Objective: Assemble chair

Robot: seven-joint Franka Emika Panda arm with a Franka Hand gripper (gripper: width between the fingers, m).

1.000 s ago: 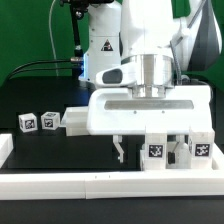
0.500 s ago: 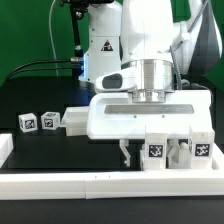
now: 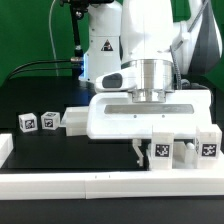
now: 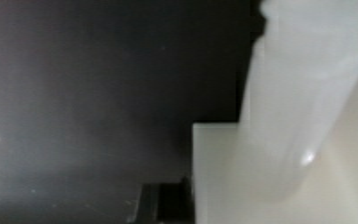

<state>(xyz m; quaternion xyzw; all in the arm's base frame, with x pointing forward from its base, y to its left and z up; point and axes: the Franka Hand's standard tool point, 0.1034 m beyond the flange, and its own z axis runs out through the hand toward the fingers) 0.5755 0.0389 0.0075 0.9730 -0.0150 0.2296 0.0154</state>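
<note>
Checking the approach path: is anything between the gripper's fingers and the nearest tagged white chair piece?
Nothing visible does. The gripper hangs just to the exterior view's left of the nearest tagged chair piece, its fingers already closed on it. The white border rail lies nearer the camera, off that line.

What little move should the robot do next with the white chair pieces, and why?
Probably lift and carry the tagged chair block. One pale finger sits low just beside it, and the wrist view shows a white piece very close, so the jaws seem closed on it.
</note>
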